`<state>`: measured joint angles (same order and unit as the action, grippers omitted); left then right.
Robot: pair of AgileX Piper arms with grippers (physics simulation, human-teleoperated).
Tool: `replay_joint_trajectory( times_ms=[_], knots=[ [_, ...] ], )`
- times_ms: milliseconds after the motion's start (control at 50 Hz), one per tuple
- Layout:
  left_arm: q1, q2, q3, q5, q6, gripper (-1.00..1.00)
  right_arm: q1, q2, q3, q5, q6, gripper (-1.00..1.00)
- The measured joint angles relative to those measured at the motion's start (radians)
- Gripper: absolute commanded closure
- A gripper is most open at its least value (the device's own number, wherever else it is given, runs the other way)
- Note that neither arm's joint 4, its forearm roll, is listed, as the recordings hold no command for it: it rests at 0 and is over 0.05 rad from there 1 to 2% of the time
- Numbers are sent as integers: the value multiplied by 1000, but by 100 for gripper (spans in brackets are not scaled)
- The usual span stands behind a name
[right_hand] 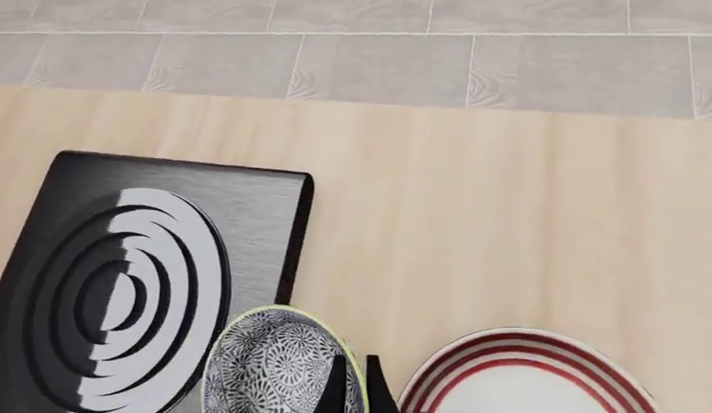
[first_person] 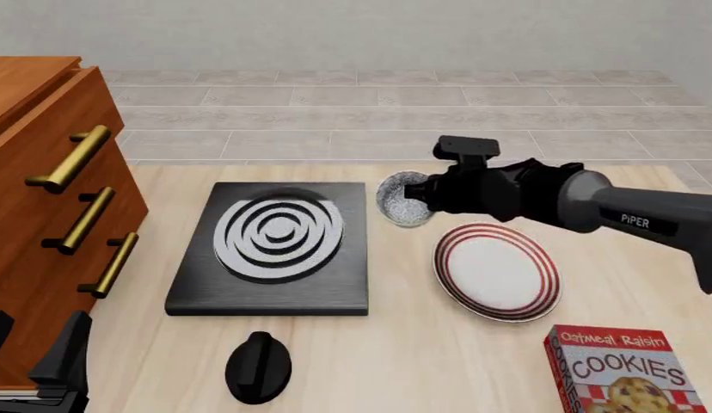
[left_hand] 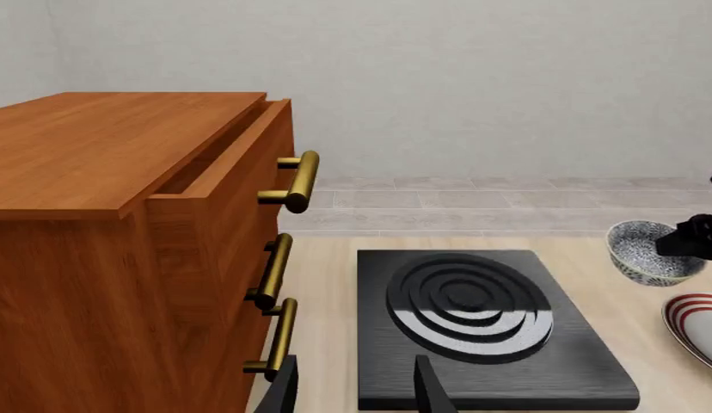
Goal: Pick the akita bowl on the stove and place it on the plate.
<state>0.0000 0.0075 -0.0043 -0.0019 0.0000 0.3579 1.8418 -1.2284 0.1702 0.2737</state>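
The small, deep akita bowl (first_person: 402,199), finely speckled grey-white inside with a pale rim, hangs between the black ringed stove slab (first_person: 276,249) and the red-ringed white plate (first_person: 496,272), its rim pinched by the right gripper (first_person: 428,196).

One akita bowl (first_person: 402,199), one plate (first_person: 496,272), one stove (first_person: 276,248) with a single burner, one black knob (first_person: 259,367), one cookie box (first_person: 617,374), one wooden cabinet (first_person: 35,215) carrying three brass handles (first_person: 85,218), and two arms.
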Motion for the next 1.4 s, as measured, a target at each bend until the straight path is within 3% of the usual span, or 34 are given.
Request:
replay_joint_trajectory(
  times_ms=[560,1400],
  knots=[
    [0,0,0,0,0,-100,-119,-80,114,-37,10,100],
    [0,0,0,0,0,-100,-233,-132,343,-192,76,100]
  ],
)
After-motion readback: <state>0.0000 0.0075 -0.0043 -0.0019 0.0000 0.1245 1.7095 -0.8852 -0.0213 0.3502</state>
